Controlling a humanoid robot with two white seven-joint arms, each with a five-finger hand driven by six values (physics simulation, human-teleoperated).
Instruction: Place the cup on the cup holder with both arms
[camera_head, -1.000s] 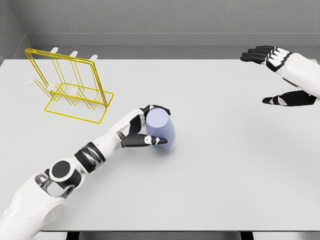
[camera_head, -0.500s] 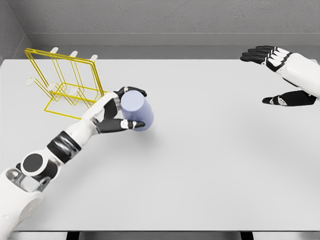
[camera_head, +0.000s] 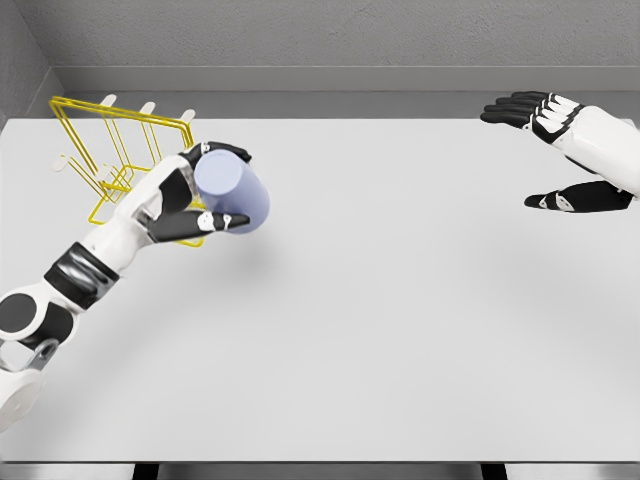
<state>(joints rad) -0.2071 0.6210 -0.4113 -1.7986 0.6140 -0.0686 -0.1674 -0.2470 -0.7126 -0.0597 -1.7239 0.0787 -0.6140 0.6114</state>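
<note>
The lavender cup (camera_head: 233, 192) was gripped by the left hand (camera_head: 185, 205), fingers (camera_head: 226, 220) wrapped round it, held above the grey bench (camera_head: 400, 300) just beside the yellow wire cup holder (camera_head: 115, 165). The right hand (camera_head: 565, 150) was seen at far right w/ fingers spread, nothing held.

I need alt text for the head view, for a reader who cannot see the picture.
The left hand grips a pale blue cup, tilted, just in front of a yellow wire cup holder at the far left of a white table. The right hand, fingers spread and empty, hangs at the far right edge.
</note>
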